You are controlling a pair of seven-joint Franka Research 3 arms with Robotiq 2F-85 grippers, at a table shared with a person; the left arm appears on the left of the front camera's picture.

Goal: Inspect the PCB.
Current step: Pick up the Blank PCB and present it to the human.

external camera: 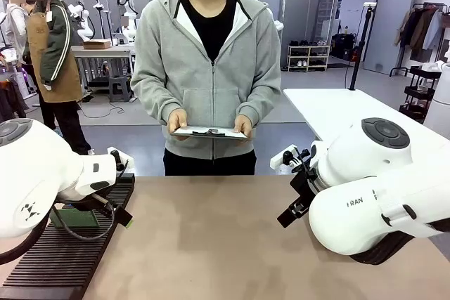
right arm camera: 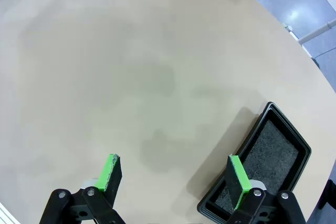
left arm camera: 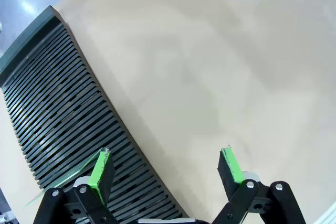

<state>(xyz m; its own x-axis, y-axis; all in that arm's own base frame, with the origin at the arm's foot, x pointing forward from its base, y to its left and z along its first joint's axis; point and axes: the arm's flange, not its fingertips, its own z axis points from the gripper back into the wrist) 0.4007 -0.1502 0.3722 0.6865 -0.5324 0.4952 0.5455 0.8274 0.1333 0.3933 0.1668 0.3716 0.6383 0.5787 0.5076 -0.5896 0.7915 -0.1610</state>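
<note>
A green PCB (external camera: 74,218) stands upright in the black slotted rack (external camera: 49,265) at the table's left, partly hidden under my left arm (external camera: 42,173). In the left wrist view my left gripper (left arm camera: 165,169) hangs open above the rack's edge and the bare tabletop, with nothing between its green pads (left arm camera: 98,170). A thin green edge (left arm camera: 58,183) shows by the left finger. My right gripper (right arm camera: 174,176) is also open and holds nothing, above the table beside a shallow black tray (right arm camera: 273,129).
At the far side a person in a grey hoodie holds a white clipboard (external camera: 209,131) in both hands. The tan tabletop (external camera: 211,244) lies bare between the arms. My right arm (external camera: 373,194) stands at the right edge.
</note>
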